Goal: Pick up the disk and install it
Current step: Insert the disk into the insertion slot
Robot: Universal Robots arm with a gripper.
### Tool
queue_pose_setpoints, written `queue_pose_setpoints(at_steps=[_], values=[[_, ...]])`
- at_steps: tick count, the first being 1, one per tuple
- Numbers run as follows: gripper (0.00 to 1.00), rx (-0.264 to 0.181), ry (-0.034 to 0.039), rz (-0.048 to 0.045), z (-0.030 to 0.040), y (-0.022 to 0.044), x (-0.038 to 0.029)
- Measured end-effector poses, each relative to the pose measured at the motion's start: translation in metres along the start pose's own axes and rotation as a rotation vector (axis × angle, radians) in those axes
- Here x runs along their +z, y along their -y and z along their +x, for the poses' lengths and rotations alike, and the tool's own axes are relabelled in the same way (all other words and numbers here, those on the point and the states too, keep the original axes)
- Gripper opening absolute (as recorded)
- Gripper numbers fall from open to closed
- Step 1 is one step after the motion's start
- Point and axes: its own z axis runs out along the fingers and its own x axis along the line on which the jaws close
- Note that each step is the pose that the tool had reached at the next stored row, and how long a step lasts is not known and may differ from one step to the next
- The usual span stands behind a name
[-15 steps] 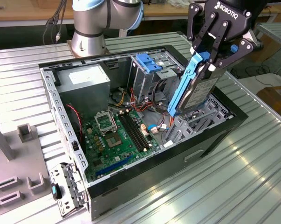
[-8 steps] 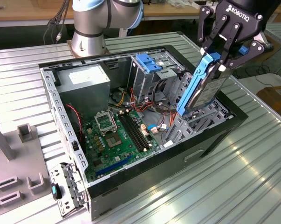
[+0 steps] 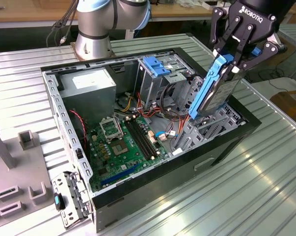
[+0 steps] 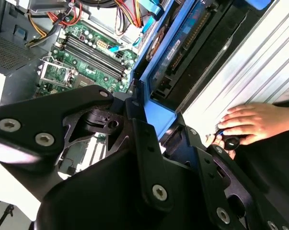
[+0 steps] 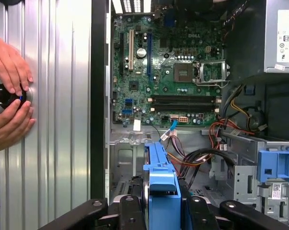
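Note:
My gripper [image 3: 234, 60] is shut on the upper end of the disk [image 3: 217, 94], a silver-grey drive framed by bright blue rails. In the exterior view the disk hangs tilted, its lower end down among the metal bays at the right side of the open computer case [image 3: 225, 147]. In the first wrist view the disk's blue rail [image 5: 161, 184] runs edge-on between my black fingers [image 5: 130, 207]. The second wrist view shows the disk's connector edge [image 4: 182, 55] and its blue rail beside my fingers [image 4: 139, 139].
A green motherboard [image 3: 125, 145] lies on the case floor, with a grey power supply [image 3: 89, 91] and a metal cage with a blue top [image 3: 156, 69] at the back, among loose cables. A person's hands [image 5: 7, 96] hold a small black knob on the ribbed metal table [image 3: 246, 191].

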Motion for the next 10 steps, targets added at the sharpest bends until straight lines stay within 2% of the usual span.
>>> queue_pose_setpoints(at_steps=[2, 4, 10], values=[[0.37, 0.011, -0.0017, -0.0001, 0.0022, 0.0003, 0.0019], [0.37, 0.017, -0.0071, -0.0002, 0.0028, 0.0007, 0.0037], [0.37, 0.017, -0.0090, -0.0002, 0.0029, 0.0022, 0.0090]])
